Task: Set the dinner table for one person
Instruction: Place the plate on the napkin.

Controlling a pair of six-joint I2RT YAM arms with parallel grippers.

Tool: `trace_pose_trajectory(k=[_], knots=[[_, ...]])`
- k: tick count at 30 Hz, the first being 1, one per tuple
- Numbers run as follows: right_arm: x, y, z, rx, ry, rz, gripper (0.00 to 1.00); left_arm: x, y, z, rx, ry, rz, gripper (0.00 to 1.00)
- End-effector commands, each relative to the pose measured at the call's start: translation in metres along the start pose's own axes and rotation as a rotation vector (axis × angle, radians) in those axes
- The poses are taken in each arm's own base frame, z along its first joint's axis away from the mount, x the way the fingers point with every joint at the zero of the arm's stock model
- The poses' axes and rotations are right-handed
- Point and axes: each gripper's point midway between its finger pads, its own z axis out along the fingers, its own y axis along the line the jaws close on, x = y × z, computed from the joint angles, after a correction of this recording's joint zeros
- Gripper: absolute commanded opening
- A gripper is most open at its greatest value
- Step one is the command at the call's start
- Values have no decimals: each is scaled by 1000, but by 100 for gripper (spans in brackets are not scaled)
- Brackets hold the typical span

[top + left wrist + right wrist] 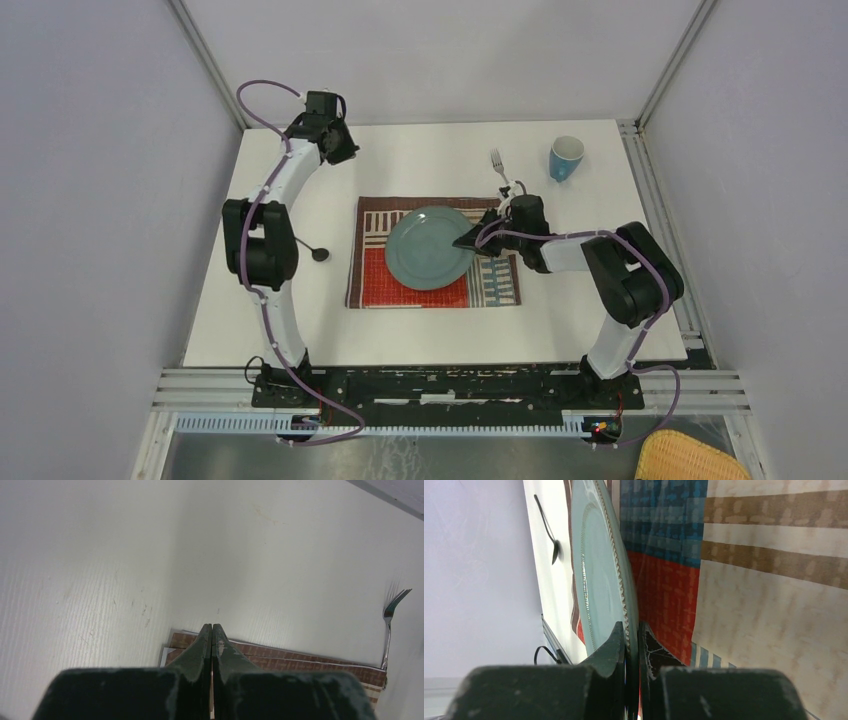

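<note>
Spoon (319, 254) handle hidden behind left arm (265, 250); yellow basket (692, 460) cut by bottom edge; plate (596, 580) cropped, right wrist view.

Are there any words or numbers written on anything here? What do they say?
None: no words, numbers or signs can be read in any view.
The cup is plain blue.
The plate is plain, with just a beaded rim.
The placemat has only stripes and coloured patches, no letters.
</note>
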Motion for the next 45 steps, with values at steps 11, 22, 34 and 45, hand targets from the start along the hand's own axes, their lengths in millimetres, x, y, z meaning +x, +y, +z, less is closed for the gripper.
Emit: trace_pose_trajectory(k=[11,22,34,45], knots=[[-19,42,2,-192,-60,-79,0,-26,-14,-32,40,-90,13,3],[-15,28,9,-155,-42,-73,0,-25,-15,-31,44,-85,13,3],[-8,12,19,-115,-9,-49,0,-30,-17,-36,49,-100,16,3],[2,0,13,-77,3,-28,2,-29,-20,-36,55,-97,13,3]])
